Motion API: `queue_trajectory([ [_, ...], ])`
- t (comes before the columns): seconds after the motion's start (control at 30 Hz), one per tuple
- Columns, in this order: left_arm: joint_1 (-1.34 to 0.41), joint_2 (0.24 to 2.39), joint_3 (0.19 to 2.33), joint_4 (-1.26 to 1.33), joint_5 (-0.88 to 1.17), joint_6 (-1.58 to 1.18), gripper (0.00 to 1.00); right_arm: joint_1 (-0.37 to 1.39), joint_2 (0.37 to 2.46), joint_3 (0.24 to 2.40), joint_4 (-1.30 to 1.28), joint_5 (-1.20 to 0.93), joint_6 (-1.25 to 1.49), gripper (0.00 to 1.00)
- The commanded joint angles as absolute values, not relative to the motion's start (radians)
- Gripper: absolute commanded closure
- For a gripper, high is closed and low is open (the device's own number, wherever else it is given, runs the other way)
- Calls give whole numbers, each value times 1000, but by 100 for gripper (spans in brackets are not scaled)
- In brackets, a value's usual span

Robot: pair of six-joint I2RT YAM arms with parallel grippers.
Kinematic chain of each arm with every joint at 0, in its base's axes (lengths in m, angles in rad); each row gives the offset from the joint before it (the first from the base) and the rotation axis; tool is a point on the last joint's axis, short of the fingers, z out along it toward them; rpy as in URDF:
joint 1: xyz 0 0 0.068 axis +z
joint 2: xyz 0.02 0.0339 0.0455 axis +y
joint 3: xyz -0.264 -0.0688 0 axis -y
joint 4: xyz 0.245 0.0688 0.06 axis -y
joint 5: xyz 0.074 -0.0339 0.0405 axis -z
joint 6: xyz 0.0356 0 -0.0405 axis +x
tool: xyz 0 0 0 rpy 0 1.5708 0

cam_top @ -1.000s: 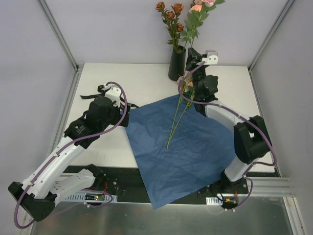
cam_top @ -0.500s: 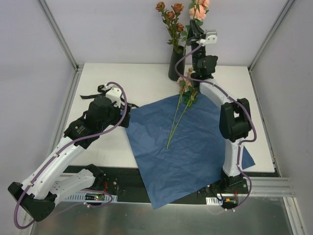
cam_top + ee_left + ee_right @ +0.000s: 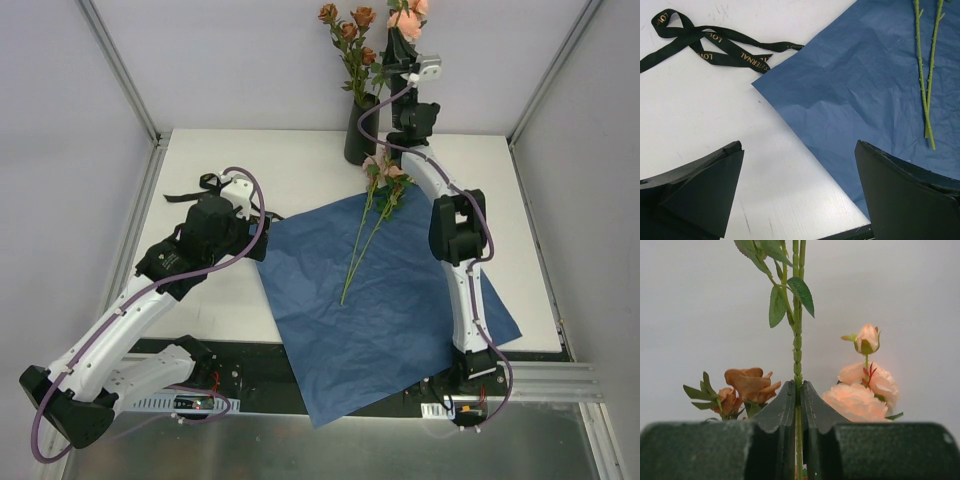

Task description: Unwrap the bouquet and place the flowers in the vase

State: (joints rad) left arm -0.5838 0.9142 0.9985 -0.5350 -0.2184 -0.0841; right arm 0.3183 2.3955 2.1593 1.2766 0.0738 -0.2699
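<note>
The bouquet is undone: its blue paper lies flat on the table, and the black ribbon lies loose to its left. Two flowers rest on the paper, their stems showing in the left wrist view. The black vase stands at the back with rust-orange roses in it. My right gripper is raised beside and above the vase, shut on an upright green stem with pink blooms. My left gripper hovers open over the paper's left edge.
White table inside a frame with grey walls. In the right wrist view a rust rose and pale pink roses sit just behind the fingers. The black mounting rail runs along the near edge.
My right arm has stretched up and back, lifting the gripped flower stem a little higher by the vase. The left arm has barely moved.
</note>
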Motion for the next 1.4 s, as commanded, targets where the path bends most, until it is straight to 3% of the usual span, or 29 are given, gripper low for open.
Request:
queue_trajectory([
  [0.0, -592, 910, 1014, -508, -235, -61, 1, 316, 2428, 2221, 1351, 52, -258, 100],
  [0.43, -592, 896, 1014, -508, -232, -60, 1, 318, 2399, 2057, 1305, 51, -235, 100],
  [0.57, -592, 881, 1011, -508, -230, -63, 1, 316, 2355, 1973, 1261, 78, -206, 96],
  [0.77, -592, 874, 1011, -508, -222, -67, 1, 321, 2280, 1867, 1197, 104, -169, 84],
  [1.0, -592, 868, 1008, -508, -242, -63, 1, 334, 2136, 1738, 1118, 121, -115, 61],
  [1.13, -592, 870, 1006, -508, -250, -63, 1, 353, 2027, 1625, 1039, 137, -110, 58],
  [1.37, -592, 870, 999, -506, -247, -67, 1, 374, 1774, 1188, 1002, 193, -2, 57],
])
